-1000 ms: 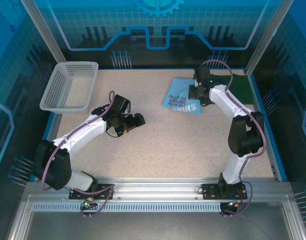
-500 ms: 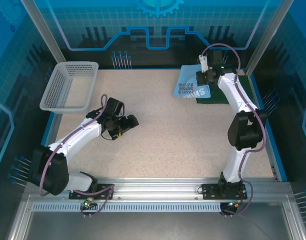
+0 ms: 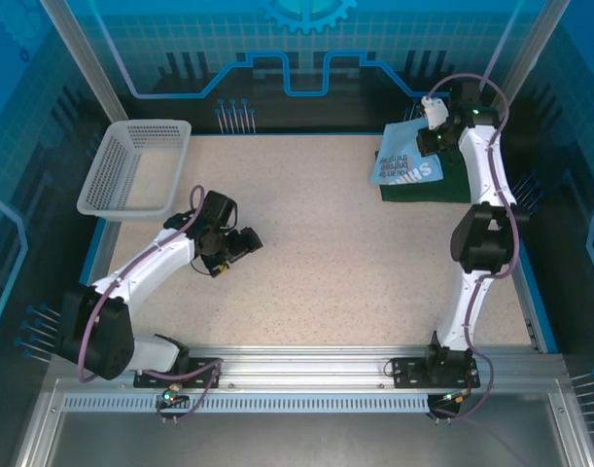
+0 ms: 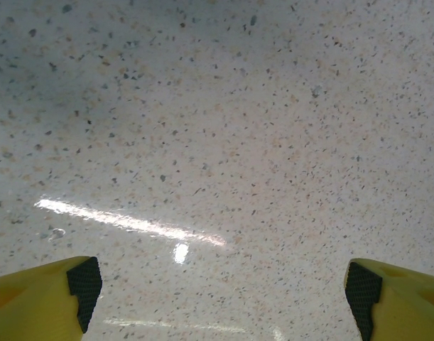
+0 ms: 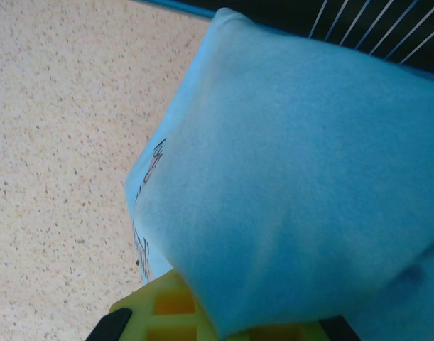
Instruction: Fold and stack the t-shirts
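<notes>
1. The speckled bench [image 3: 306,263] carries a white mesh basket [image 3: 100,180] at its far left corner, well apart from both shirts.
2. The dark green t-shirt [image 3: 423,191] is laid flat at the far right corner. It is seen as a dark strip along the near edge of the blue one.
3. The folded sky-blue t-shirt [image 3: 401,167] is held lettering-up, partly over the green one and overhanging it to the left onto bare bench. Its long axis is judged to run far-to-near, somewhat skewed.
4. The right jaws [image 3: 430,143] are closed on the blue shirt's right-hand edge, so the cloth lies to their left. Since the blue shirt sits offset left of the green, a shift to the right is judged necessary before release.
5. The left jaws [image 3: 242,243] are open and empty over bare bench left of centre, so the right arm is far nearer to the shirts.
6. The overlap of the shirts is read from the top view. In the right wrist view, blue cloth is seen draped over a yellow finger. In the left wrist view, the pads [image 4: 84,284] are seen wide apart.
</notes>
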You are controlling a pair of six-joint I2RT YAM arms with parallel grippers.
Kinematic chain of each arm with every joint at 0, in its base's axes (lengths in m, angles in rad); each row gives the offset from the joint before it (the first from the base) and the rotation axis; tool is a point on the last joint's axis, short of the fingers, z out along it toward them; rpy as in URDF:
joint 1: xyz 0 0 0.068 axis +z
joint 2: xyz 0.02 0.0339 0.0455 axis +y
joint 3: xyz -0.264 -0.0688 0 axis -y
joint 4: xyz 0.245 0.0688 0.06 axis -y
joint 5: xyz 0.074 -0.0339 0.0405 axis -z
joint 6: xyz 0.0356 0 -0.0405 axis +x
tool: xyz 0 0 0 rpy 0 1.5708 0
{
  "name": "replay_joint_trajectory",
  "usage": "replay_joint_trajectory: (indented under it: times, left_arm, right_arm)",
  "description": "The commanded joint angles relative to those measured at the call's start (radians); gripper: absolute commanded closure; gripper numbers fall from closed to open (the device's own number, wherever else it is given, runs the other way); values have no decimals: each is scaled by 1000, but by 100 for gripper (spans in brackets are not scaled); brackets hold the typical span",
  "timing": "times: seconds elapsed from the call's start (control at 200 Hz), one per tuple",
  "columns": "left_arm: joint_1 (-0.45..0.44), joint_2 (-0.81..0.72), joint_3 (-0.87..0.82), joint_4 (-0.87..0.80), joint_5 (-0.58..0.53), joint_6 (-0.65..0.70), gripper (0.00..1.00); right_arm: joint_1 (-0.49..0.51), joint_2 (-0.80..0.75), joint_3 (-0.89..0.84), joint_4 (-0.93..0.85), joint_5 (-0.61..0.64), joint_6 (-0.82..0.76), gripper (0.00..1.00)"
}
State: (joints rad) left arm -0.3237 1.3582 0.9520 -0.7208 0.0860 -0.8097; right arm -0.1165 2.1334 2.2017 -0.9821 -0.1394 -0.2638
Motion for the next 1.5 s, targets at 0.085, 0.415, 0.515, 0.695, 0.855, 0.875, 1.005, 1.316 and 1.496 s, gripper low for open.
replay_joint_trajectory:
  times: [0.085, 0.415, 0.515, 0.695, 0.855, 0.875, 1.005, 1.316, 1.496]
  left_arm:
    - [23, -3, 90, -130, -46, 44, 9]
    - [37, 54, 218, -241, -69, 86, 9]
    - [38, 72, 245, -268, -72, 93, 9]
    - [40, 101, 288, -305, -76, 110, 9]
    - [42, 141, 320, -334, -74, 125, 9]
    - [41, 144, 323, -334, -71, 127, 9]
    - [42, 167, 342, -340, -68, 132, 9]
    - [41, 197, 361, -334, -49, 120, 9]
    - [41, 190, 368, -301, -52, 99, 8]
  right_arm:
    - [-83, 45, 50, -59, -160, -132, 100]
    - [-125, 264, 256, -105, -70, -149, 100]
    - [-137, 322, 302, -106, -53, -144, 100]
    - [-161, 398, 384, -106, -64, -146, 100]
    - [-170, 437, 415, -69, -75, -152, 97]
    - [-170, 442, 417, -61, -74, -153, 95]
    - [-170, 473, 432, -5, -38, -131, 83]
    - [-182, 492, 459, 85, 66, 41, 40]
    - [-209, 422, 430, 55, 36, 216, 0]
